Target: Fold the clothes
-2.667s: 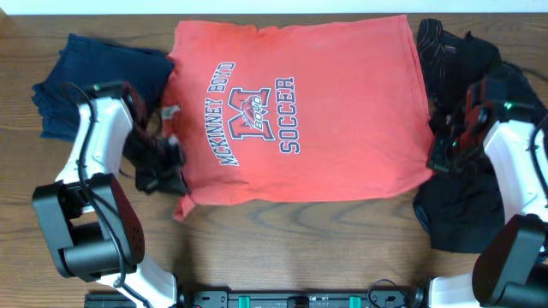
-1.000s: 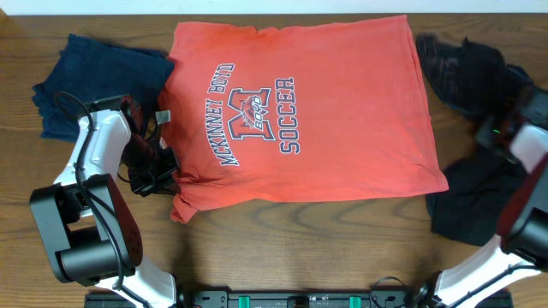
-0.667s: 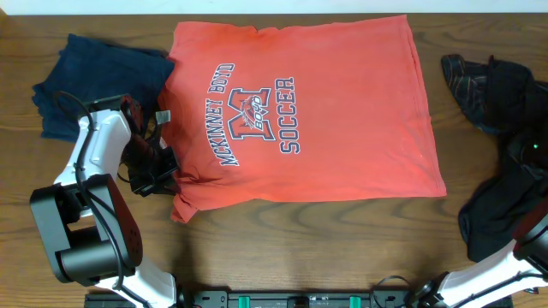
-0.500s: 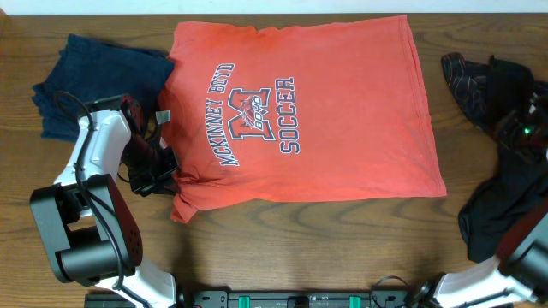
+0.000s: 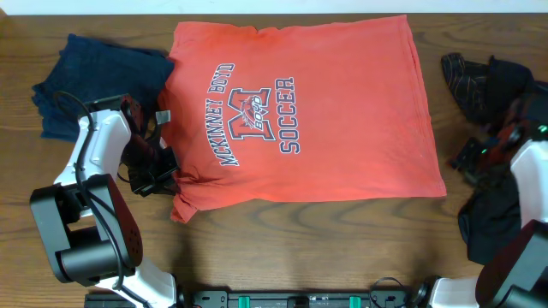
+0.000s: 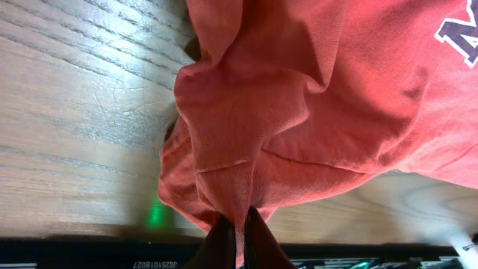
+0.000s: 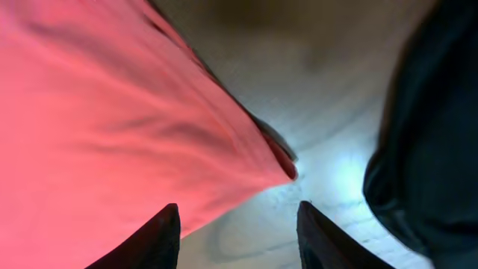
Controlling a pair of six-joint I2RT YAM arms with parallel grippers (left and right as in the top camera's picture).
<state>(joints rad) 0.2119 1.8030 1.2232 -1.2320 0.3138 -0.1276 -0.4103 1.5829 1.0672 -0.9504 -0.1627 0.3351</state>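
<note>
Clock directions are read on the overhead view, with 12 at the far edge of the table [image 5: 282, 248].

Nearest us, at 4 o'clock, the near black garment [image 5: 495, 224] is lying crumpled on the wood, partly hidden by the right arm. Just beyond it, at 3 o'clock, the right gripper [image 5: 469, 160] is sitting just beside the shirt's near hem corner. The right wrist view is blurred, but we are seeing its two fingers [image 7: 153, 237] spread wide with only bare wood between them. The pointed red corner is lying ahead of the tips, apart from them, and dark cloth is filling the right side.

At 8 o'clock the left gripper [image 5: 159, 175] is resting at the near left corner of the coral-red T-shirt [image 5: 342, 111]. In the left wrist view we are seeing the jaws pinched together on a bunched fold of that red cloth, which is puckering upward from the fingertips [image 6: 218, 245].

The shirt is lying spread flat across the middle, front up, with the neck toward 9 o'clock and the hem toward 3. Its navy-and-white lettering [image 5: 257, 111] is running sideways. Only the gripped corner is rumpled.

Farther out, at 10 o'clock, the navy garment [image 5: 86, 73] is lying in a loose pile, touching the shirt's neck side. At 2 o'clock the far black garment [image 5: 479, 73] is lying heaped, apart from the shirt.
</note>
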